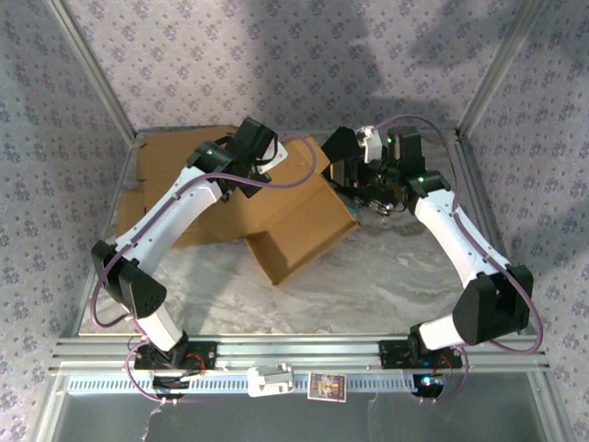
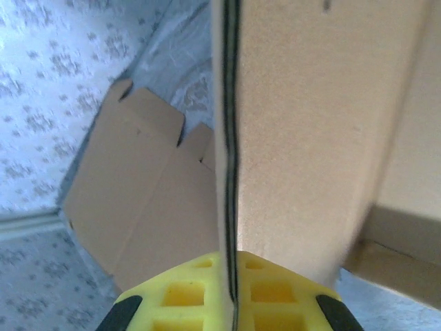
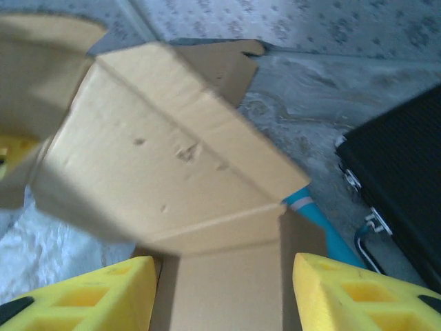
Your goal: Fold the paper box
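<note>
The brown paper box [image 1: 299, 226] lies partly folded in the middle of the table, its open side facing up. My left gripper [image 1: 250, 152] is at the box's back left and is shut on the edge of an upright cardboard panel [image 2: 303, 124]; the yellow fingertips [image 2: 275, 289] pinch that edge. My right gripper [image 1: 357, 184] is at the box's back right corner. Its yellow fingers [image 3: 365, 296] stand apart and partly open, with a box flap [image 3: 172, 158] lying beyond and between them, touching neither.
A flat cardboard sheet [image 1: 170, 170] lies at the back left, also seen as the flat sheet [image 2: 131, 193] beside the held panel. A black block with a cable [image 3: 400, 172] and a blue strip [image 3: 324, 221] sit right of the flap. Metal frame posts [image 1: 483, 83] border the table.
</note>
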Robot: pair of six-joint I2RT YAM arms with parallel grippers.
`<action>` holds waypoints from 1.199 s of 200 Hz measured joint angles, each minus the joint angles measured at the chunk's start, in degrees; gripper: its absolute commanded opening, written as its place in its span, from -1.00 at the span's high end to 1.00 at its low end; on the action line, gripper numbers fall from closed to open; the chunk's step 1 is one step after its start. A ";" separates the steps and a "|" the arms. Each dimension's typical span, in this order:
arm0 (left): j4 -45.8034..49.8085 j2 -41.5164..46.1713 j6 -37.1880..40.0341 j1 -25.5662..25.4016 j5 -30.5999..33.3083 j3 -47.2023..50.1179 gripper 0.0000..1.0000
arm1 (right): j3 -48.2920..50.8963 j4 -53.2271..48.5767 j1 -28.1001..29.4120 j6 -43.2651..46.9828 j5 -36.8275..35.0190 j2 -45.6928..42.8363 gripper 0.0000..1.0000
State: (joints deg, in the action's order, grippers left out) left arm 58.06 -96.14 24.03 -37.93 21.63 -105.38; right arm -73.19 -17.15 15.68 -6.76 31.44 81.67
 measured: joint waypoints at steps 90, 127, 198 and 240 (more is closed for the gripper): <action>5.35 -4.28 14.10 0.04 -6.19 -9.77 1.00 | -0.15 0.92 -2.01 23.78 4.15 0.09 -0.39; 6.97 -4.28 16.41 0.04 -7.72 -9.88 1.00 | 0.11 -1.11 -0.76 29.66 3.91 -0.11 -0.38; 7.93 -4.28 18.21 -0.07 -9.94 -9.86 1.00 | 1.07 -1.55 2.23 35.32 1.55 -0.59 -0.27; 7.91 -4.28 18.40 -0.44 -10.49 -9.84 1.00 | -0.39 -1.49 2.49 36.85 -0.68 1.46 -0.21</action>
State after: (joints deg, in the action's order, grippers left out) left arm 65.98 -100.42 42.44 -38.37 11.14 -115.22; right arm -73.58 -18.63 18.17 30.09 30.76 83.13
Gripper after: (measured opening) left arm 0.048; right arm 0.606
